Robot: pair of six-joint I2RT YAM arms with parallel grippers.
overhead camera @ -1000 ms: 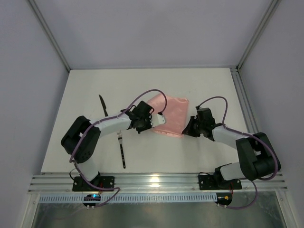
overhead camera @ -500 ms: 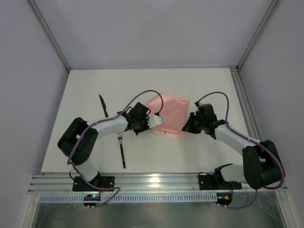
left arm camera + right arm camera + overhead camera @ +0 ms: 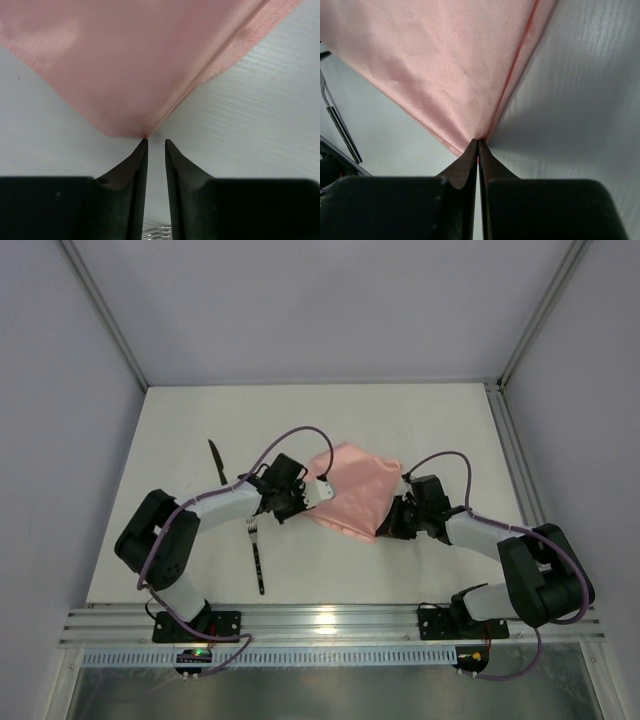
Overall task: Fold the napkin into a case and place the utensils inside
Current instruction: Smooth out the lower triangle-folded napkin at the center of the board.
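The pale-pink napkin [image 3: 355, 490] lies folded loosely at mid-table, and no case shape shows. My right gripper [image 3: 387, 529] is shut on its near right corner [image 3: 478, 136], and the cloth fans away from the tips. My left gripper [image 3: 318, 492] sits at the napkin's left corner [image 3: 142, 134]. Its jaws stand a narrow gap apart with only table between them, and the corner just touches one fingertip [image 3: 144, 142]. The fork [image 3: 257, 555] lies left of the napkin with its tines pointing away. The black knife [image 3: 216, 462] lies farther left and back.
The fork's handle [image 3: 340, 125] shows at the left of the right wrist view, and its tines [image 3: 157, 231] show under the left gripper. Metal frame posts and grey walls ring the white table [image 3: 440, 425]. A rail [image 3: 330, 620] runs along the near edge.
My right gripper has pulled the napkin's right corner nearer and leftward, bunching the cloth. My left gripper has slid back left off the napkin, its jaws closing and then parting slightly.
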